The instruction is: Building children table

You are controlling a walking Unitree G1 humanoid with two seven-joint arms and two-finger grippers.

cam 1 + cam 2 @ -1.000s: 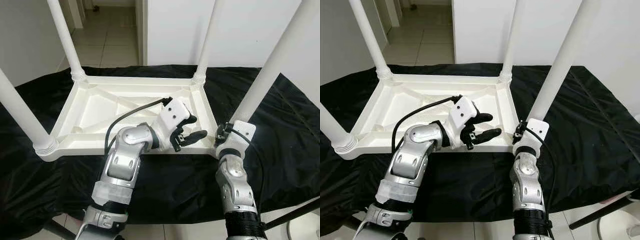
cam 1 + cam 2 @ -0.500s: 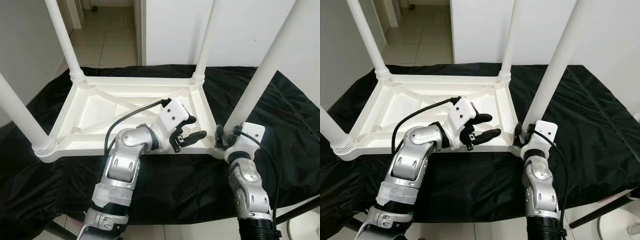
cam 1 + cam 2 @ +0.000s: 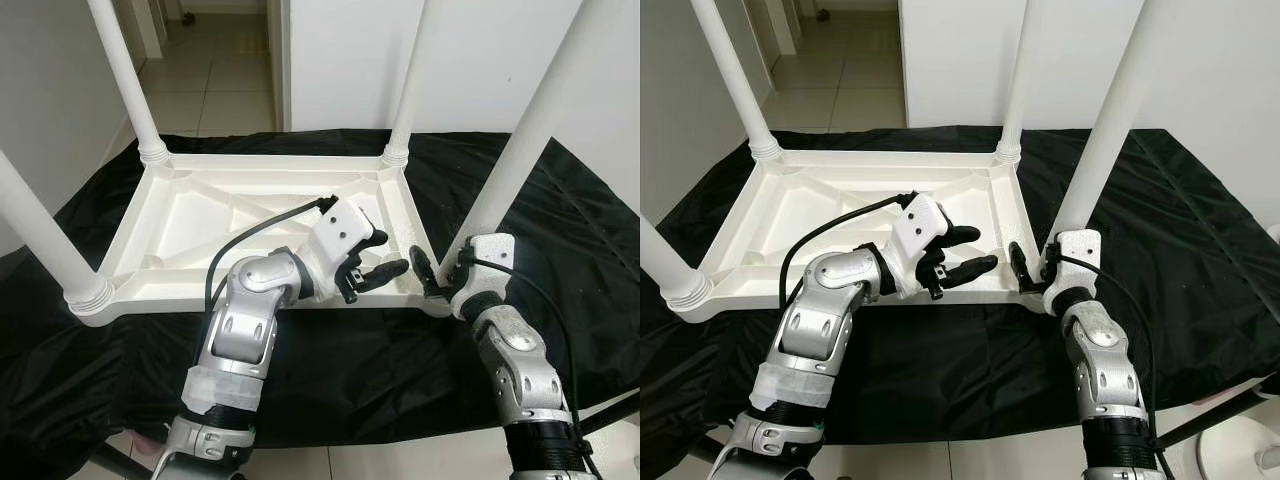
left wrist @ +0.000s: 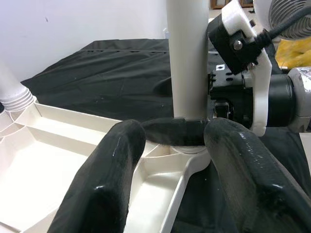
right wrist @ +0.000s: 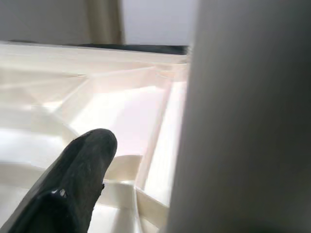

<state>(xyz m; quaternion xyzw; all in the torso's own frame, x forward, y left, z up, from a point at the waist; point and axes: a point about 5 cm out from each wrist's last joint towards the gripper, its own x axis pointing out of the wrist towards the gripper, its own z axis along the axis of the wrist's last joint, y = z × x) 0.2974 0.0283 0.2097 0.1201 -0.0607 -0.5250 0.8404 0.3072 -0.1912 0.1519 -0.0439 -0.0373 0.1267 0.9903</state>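
Four white legs point up from the upturned children's table (image 3: 250, 215) on my black-draped bench (image 3: 560, 230).

From the head views I see my left gripper (image 3: 372, 268) over the tray's near right part, fingers apart, and my right gripper (image 3: 1030, 268) at the foot of the near right leg (image 3: 520, 140), one finger (image 3: 1016, 262) on the inner side of the leg's foot. Left wrist view: both fingers (image 4: 109, 179) spread, aimed at that leg's socket with the right wrist beyond it. Right wrist view: one finger (image 5: 73, 187) over the ribbed underside, the leg blurred close beside; whether it clamps, I cannot tell.
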